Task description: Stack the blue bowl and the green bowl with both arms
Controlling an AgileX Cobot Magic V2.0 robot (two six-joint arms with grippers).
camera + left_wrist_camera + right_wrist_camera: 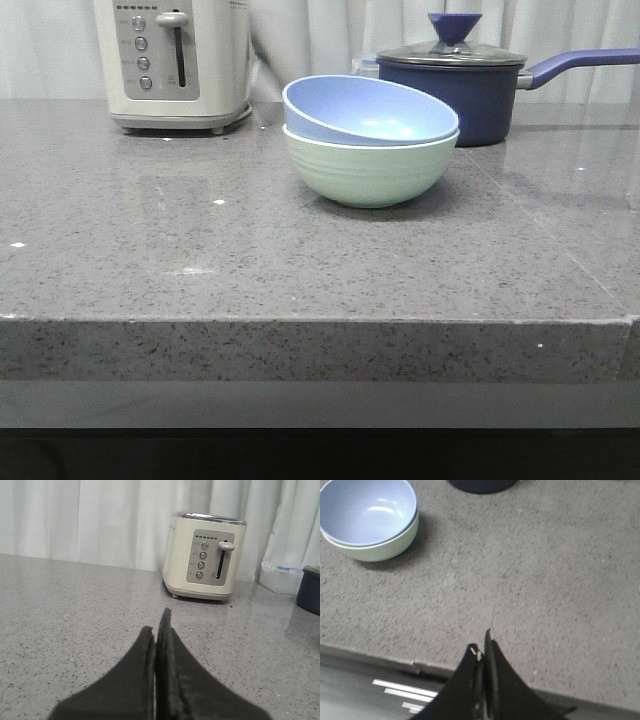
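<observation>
The blue bowl (370,112) sits tilted inside the green bowl (370,172) on the grey counter, in the middle of the front view. The right wrist view shows the same pair, blue bowl (367,511) nested in green bowl (385,549), well away from my right gripper (482,644), which is shut on nothing above the counter's front edge. My left gripper (157,624) is shut with nothing in it, low over the counter and pointing at the toaster. Neither arm appears in the front view.
A cream toaster (175,62) stands at the back left, also the toaster (206,556) ahead of the left gripper. A navy lidded saucepan (460,85) with a long handle stands behind the bowls on the right. The counter's front edge (415,665) runs under the right gripper.
</observation>
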